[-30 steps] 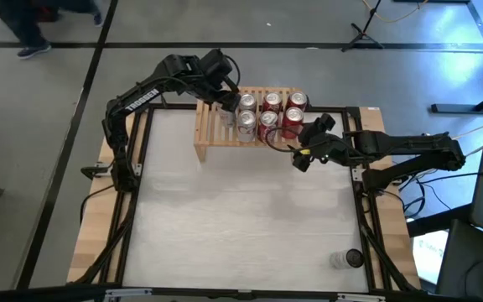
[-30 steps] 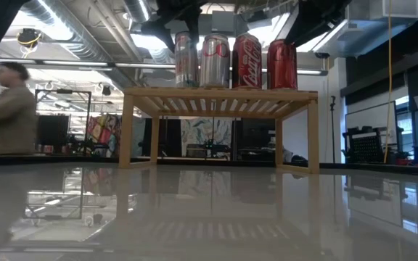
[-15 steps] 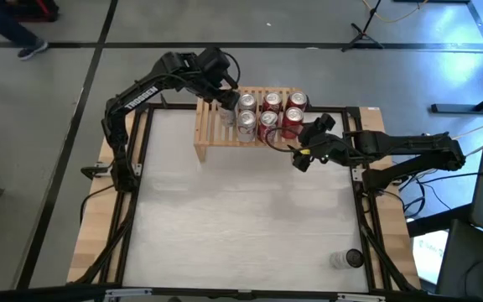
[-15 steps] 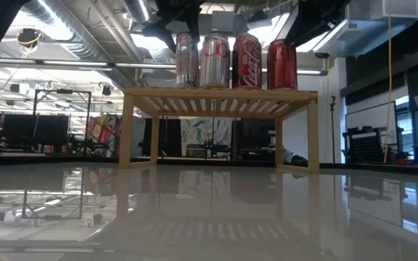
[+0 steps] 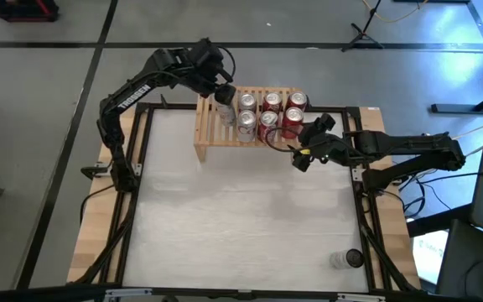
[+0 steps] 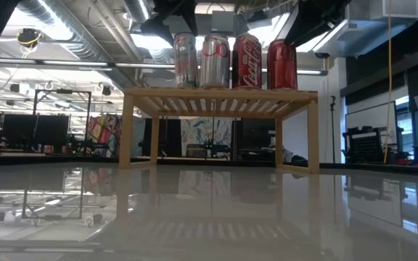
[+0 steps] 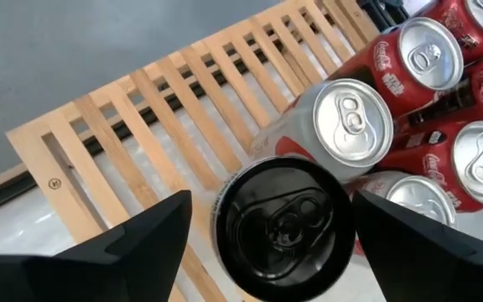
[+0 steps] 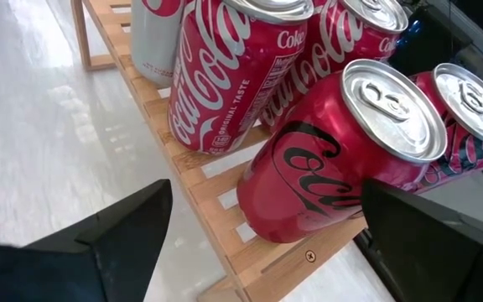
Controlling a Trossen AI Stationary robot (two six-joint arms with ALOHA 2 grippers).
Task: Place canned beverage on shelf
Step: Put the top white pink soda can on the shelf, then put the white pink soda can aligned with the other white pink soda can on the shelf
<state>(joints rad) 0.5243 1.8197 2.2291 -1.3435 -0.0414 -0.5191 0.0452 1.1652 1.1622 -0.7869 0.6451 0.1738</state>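
Note:
The light-wood shelf (image 5: 210, 126) stands at the table's far edge, with several cans upright on its slatted top (image 7: 141, 117). The leftmost can, silver with a black top (image 7: 285, 225), stands at the end of the row (image 6: 185, 60). My left gripper (image 5: 219, 84) is open above it, one finger on either side of the can's top and clear of it. My right gripper (image 5: 302, 151) is open and empty, low beside the shelf's right end, and faces the red cans (image 8: 334, 159).
One more can (image 5: 348, 258) stands alone near the table's near right corner. The shelf's left end (image 5: 204, 117) carries no cans. The white tabletop (image 5: 241, 218) lies open in front of the shelf.
My left gripper has risen slightly and is still over the black-topped can. The can stays upright on the shelf at the left end of the row.

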